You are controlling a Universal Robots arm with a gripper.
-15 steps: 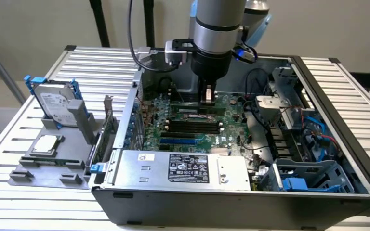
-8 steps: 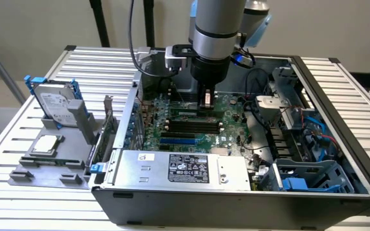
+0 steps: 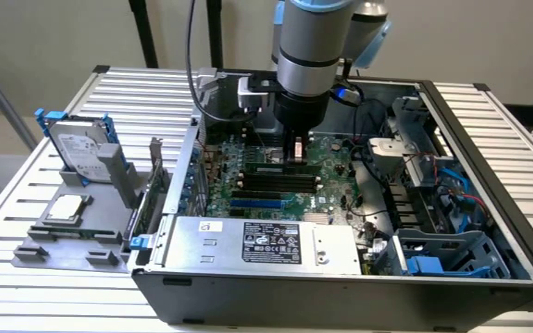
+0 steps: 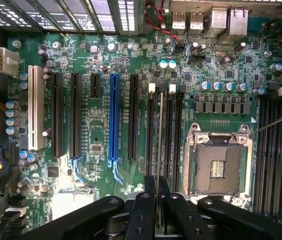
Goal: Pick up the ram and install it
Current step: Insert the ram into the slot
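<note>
Inside the open computer case (image 3: 488,139) my gripper (image 3: 294,154) hangs just above the green motherboard (image 3: 332,156). In the wrist view the gripper (image 4: 158,189) is shut on the ram (image 4: 160,135), seen edge-on as a thin pale strip running away from the fingers (image 4: 143,210). The strip lies along the black memory slots (image 4: 173,135) beside the empty processor socket (image 4: 218,165), lined up with the gap between two of them. Whether it touches a slot I cannot tell. In the exterior view these slots (image 3: 280,182) sit just in front of the gripper.
A grey holder (image 3: 72,239) at the exterior view's left carries a silver hard drive with blue rails (image 3: 80,149) and a square silver processor (image 3: 67,208). A power supply (image 3: 266,243) fills the case front. Blue drive bays (image 3: 443,257) and cables (image 3: 377,114) crowd the exterior view's right.
</note>
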